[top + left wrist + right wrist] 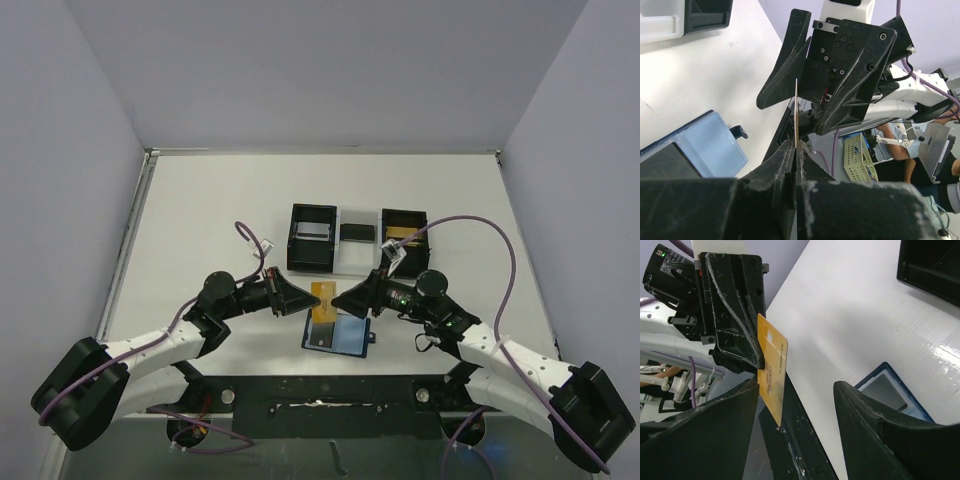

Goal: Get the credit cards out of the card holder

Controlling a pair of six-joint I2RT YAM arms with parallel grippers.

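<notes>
The dark blue card holder lies open on the white table between the two arms, with a dark card in its left pocket. It also shows in the left wrist view and the right wrist view. My left gripper is shut on a gold credit card and holds it above the holder's far edge. The card is edge-on in the left wrist view and face-on in the right wrist view. My right gripper is open and empty, facing the card, its left finger close to it.
Two black open-top boxes joined by a white tray stand just behind the grippers. The black bar of the table's near edge lies right in front of the holder. Grey walls close in the table.
</notes>
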